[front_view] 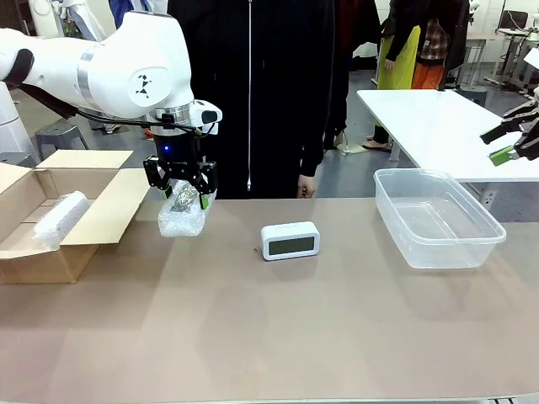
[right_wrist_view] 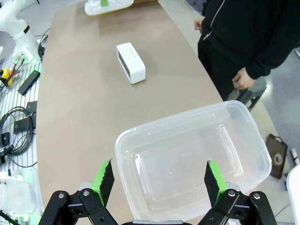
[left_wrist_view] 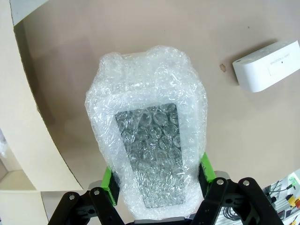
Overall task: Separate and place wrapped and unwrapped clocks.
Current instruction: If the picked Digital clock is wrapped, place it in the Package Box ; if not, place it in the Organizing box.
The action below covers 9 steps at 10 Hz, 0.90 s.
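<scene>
Hanging over the left part of the bench (front_view: 269, 337), the left fingers (front_view: 203, 192) were clamped on a wrapped bundle (front_view: 180, 219), with the green pads pressed against its two long sides. The bundle was held roughly flat, screen up, just beside the open flap of a cardboard box (front_view: 101, 220). Its underside was clear of the surface. A second wrapped bundle (front_view: 59, 219) lay inside the box. The bare white clock (front_view: 290, 241) stood near the middle of the bench, screen toward the robot, apart from everything else. A tiny dark speck (front_view: 255, 250) lay just to its left.

The bench top was a plain matte tan-brown. A clear plastic tub (front_view: 497, 236) sat on its right part with nothing in it. The right fingers (right_wrist_view: 104, 177) were spread wide and held nothing, raised above the near rim of the tub.

A person in a black zipped jacket (front_view: 253, 93) stood at the far edge, one hand (front_view: 307, 186) hanging by the bench edge. Behind the tub stood a white table (front_view: 429, 126) on a grey floor, with another person in a yellow apron (front_view: 396, 55) farther back. In the right wrist view, cables and small tools (right_wrist_view: 18, 122) lay on a white ledge alongside the bench.
</scene>
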Motion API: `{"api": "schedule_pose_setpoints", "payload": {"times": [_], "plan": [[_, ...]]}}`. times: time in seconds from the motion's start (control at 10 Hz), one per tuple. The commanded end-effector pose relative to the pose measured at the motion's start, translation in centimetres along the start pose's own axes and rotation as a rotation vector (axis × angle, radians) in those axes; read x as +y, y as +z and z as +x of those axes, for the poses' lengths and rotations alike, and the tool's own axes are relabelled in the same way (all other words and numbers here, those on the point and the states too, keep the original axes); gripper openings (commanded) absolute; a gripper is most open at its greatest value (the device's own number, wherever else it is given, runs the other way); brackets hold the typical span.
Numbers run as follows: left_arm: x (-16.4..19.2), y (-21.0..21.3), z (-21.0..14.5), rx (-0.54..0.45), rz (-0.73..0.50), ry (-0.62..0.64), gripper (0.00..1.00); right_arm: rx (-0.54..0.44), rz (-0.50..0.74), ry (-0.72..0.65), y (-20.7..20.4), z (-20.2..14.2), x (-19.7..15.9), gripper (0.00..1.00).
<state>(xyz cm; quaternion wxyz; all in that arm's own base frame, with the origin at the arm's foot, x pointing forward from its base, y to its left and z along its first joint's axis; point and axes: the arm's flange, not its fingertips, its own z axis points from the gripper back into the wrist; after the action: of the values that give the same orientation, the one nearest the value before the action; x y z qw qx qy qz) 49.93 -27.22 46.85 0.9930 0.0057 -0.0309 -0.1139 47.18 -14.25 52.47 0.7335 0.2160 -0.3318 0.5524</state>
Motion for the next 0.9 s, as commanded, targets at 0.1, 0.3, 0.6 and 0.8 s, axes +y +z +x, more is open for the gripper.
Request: {"api": "schedule_pose_setpoints", "payload": {"times": [0.1,0.3,0.6,0.8], "plan": [[0.0,0.0,0.0,0.000,0.000,0.000,0.79,-0.010,0.003,0.004,-0.1,0.0,0.0,1.00],[0.5,0.9,-0.3,-0.020,0.012,-0.025,0.79,-0.010,0.003,0.004,-0.1,0.0,0.0,1.00],[3.7,4.3,-1.2,-0.006,0.027,-0.006,0.79,-0.010,0.003,0.004,-0.1,0.0,0.0,1.00],[7.2,6.7,-1.9,-0.010,0.046,-0.004,0.79,-0.010,0.003,0.004,-0.1,0.0,0.0,1.00]]}}
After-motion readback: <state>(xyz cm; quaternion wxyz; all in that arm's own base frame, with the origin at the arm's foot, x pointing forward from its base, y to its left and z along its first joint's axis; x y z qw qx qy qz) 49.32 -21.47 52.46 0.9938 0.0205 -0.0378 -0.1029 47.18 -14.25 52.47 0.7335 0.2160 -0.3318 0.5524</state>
